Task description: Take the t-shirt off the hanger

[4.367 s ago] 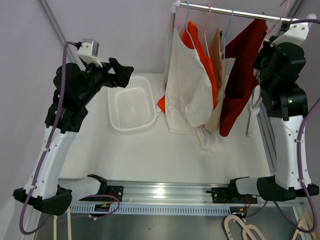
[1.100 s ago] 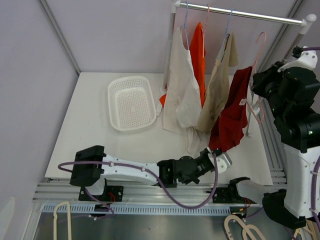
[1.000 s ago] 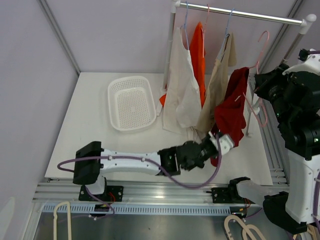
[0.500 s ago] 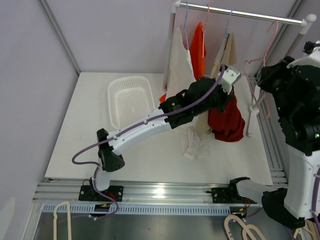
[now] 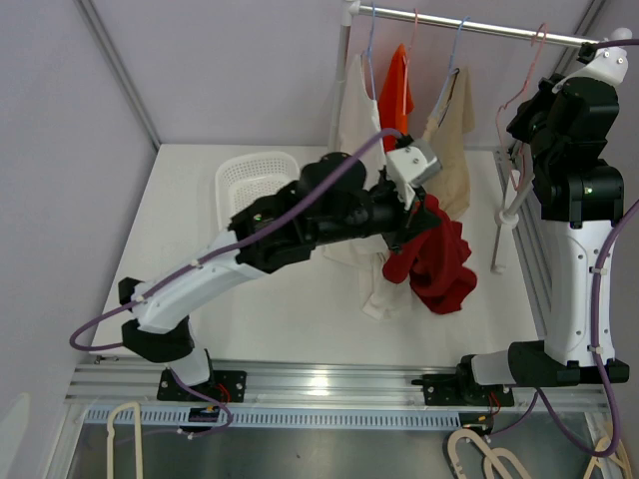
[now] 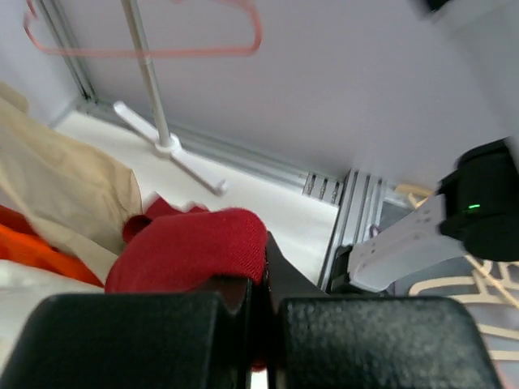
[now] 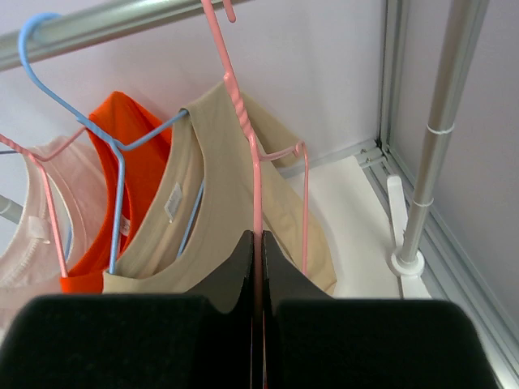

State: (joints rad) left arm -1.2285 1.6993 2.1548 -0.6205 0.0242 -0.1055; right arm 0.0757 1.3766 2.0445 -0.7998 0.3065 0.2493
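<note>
The red t-shirt [image 5: 435,261] hangs in a bunch from my left gripper [image 5: 415,214], which is shut on a fold of it above the table's right half. In the left wrist view the red cloth [image 6: 195,245] is pinched in the left gripper [image 6: 265,243]. The pink hanger [image 5: 517,92] is bare, with its hook up at the rail. My right gripper [image 5: 530,118] is shut on it. In the right wrist view the hanger's pink wire [image 7: 243,121] runs straight down into the shut right gripper [image 7: 258,240]. The t-shirt is off the hanger and well left of it.
A metal rail [image 5: 469,24] carries a cream shirt [image 5: 354,110], an orange shirt [image 5: 397,90] and a beige shirt [image 5: 454,135] on other hangers. A white basket [image 5: 245,180] stands at the back left. The rack's post and foot [image 5: 502,215] stand at the right.
My left gripper has moved right and taken hold of the red t-shirt, which has come off the pink hanger. My right gripper still holds the bare hanger.
</note>
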